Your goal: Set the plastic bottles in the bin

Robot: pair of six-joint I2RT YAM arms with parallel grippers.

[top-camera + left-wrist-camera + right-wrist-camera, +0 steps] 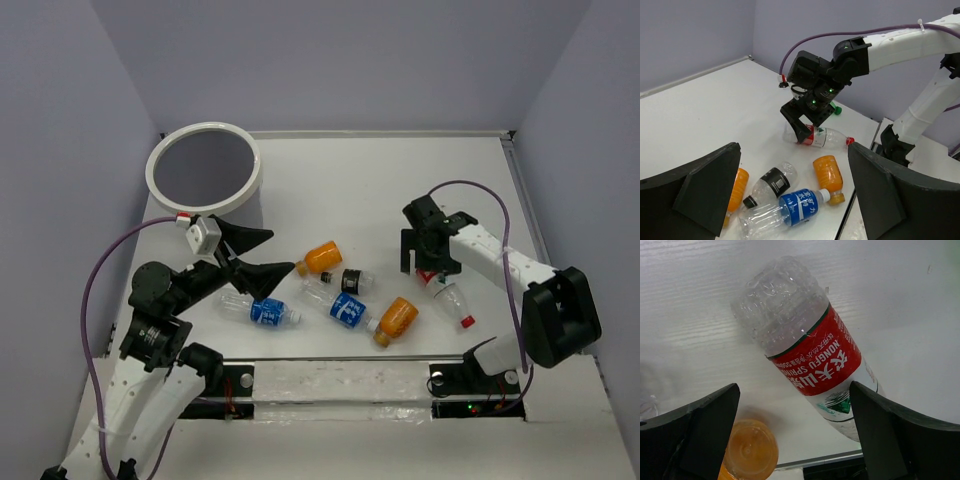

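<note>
The white bin (160,185) stands at the far left. Six bottles lie in front of the arms: an orange one (322,257), a black-labelled one (350,280), two blue-labelled ones (268,312) (345,308), another orange one (397,318) and a red-labelled clear one (450,297). My left gripper (262,254) is open and empty, held above the table left of the first orange bottle. My right gripper (425,266) is open, low over the red-labelled bottle (815,355), which lies between its fingers (695,435). A green bottle tip (836,109) shows behind the right gripper.
Walls close the table at the back and both sides. A metal strip (330,385) runs along the near edge between the arm bases. An orange bottle's base (747,452) lies close to my right gripper's left finger.
</note>
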